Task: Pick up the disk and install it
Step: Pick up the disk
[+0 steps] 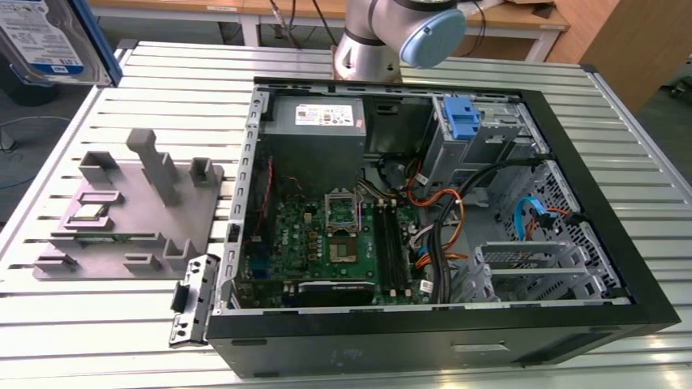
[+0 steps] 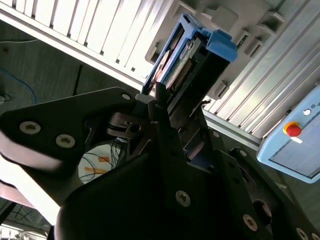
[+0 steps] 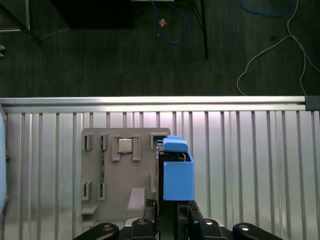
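Closest in the second wrist view, the gripper (image 2: 161, 97) was clamped on the disk (image 2: 192, 55), held raised above the grey fixture (image 1: 130, 211) at the exterior view's left. Rightward lay the open computer case (image 1: 433, 340). Pick-up looked done; installing called for aligning the disk's rails with the drive bay (image 1: 503, 121).

Slatted table (image 1: 87, 324) carries open computer case (image 1: 433, 348) and grey fixture (image 1: 119, 215).

The hand (image 2: 175, 107) grips the disk (image 2: 200, 55) edgewise between its fingers (image 2: 159, 97). In the exterior view the arm (image 1: 373, 40) rises upward.
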Available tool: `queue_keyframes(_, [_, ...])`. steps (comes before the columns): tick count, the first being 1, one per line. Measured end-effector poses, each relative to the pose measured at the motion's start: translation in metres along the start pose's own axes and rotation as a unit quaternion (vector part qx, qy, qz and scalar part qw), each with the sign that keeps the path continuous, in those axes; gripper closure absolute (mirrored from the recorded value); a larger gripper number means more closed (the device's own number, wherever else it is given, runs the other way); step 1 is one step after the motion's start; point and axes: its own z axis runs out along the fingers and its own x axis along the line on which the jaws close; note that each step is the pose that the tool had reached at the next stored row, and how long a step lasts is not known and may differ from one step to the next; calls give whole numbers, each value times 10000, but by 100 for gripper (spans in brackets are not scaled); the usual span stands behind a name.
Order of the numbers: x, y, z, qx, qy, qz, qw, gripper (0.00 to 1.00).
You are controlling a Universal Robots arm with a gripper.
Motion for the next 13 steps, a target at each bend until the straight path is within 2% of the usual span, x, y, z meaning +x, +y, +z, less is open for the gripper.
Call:
queue_keyframes(4, [-6, 3, -88, -1, 0, 0, 10000, 65])
queue_keyframes(6, [-7, 5, -111, 0, 0, 0, 10000, 65])
queue_keyframes(13, [-8, 4, -120, 0, 0, 0, 10000, 65])
